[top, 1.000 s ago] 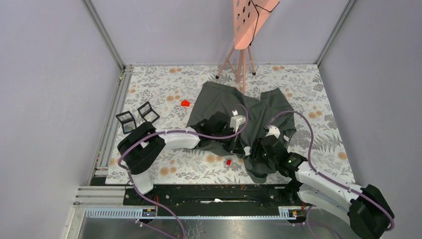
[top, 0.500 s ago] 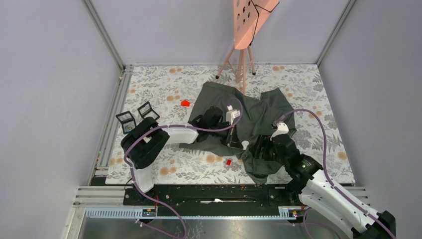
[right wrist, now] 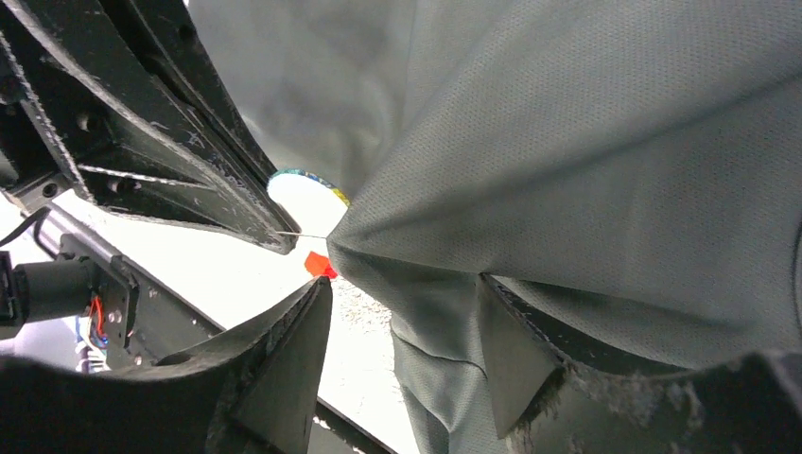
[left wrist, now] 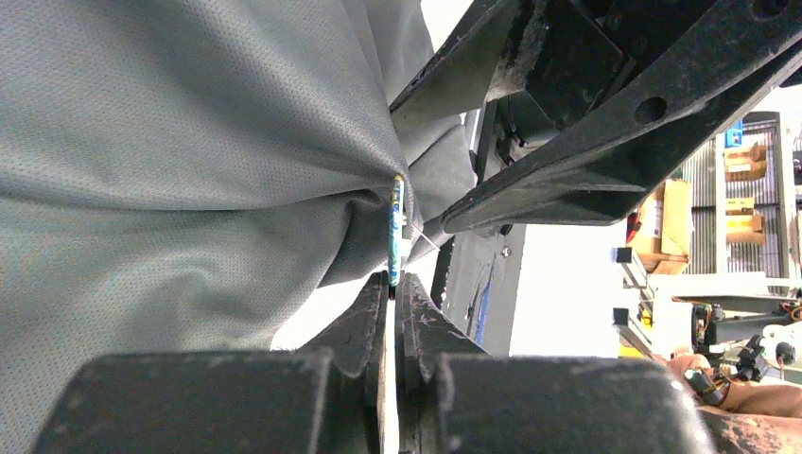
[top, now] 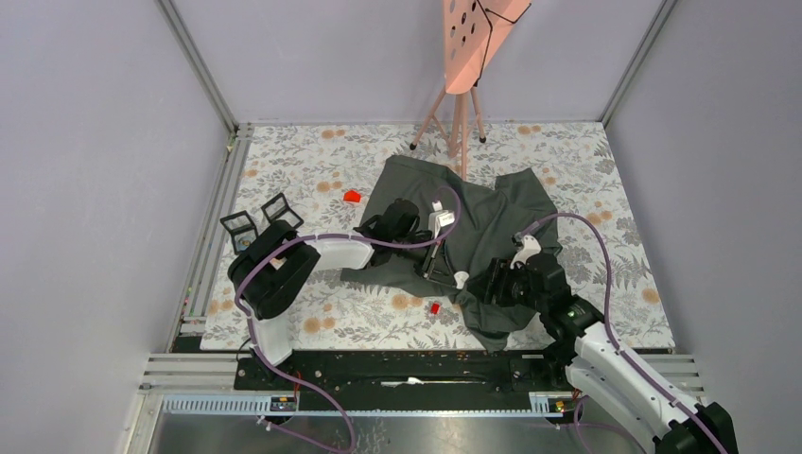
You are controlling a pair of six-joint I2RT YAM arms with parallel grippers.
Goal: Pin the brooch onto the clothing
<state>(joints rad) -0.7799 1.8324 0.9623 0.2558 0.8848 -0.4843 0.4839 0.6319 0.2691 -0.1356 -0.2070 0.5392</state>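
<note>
The dark grey T-shirt (top: 492, 213) lies crumpled on the flowered table. My left gripper (top: 443, 269) is shut on the brooch (top: 461, 278), a round white disc with a coloured rim. The left wrist view shows the brooch edge-on (left wrist: 394, 227) above the closed fingertips (left wrist: 374, 303), its thin pin touching a fabric fold (left wrist: 236, 142). My right gripper (top: 492, 284) is open beside it at the shirt's front edge. In the right wrist view, a hanging fold of shirt (right wrist: 444, 312) sits between the spread right gripper (right wrist: 407, 284), and the brooch (right wrist: 307, 197) shows beyond.
A pink perforated board on a tripod (top: 465, 57) stands at the back. Two small black open boxes (top: 260, 222) sit at the left. Small red pieces lie on the table, one left of the shirt (top: 352, 197) and one in front of it (top: 435, 307).
My left gripper has drawn the brooch slightly back and left along the shirt. My right arm has risen a little, its gripper staying at the shirt's front edge.
</note>
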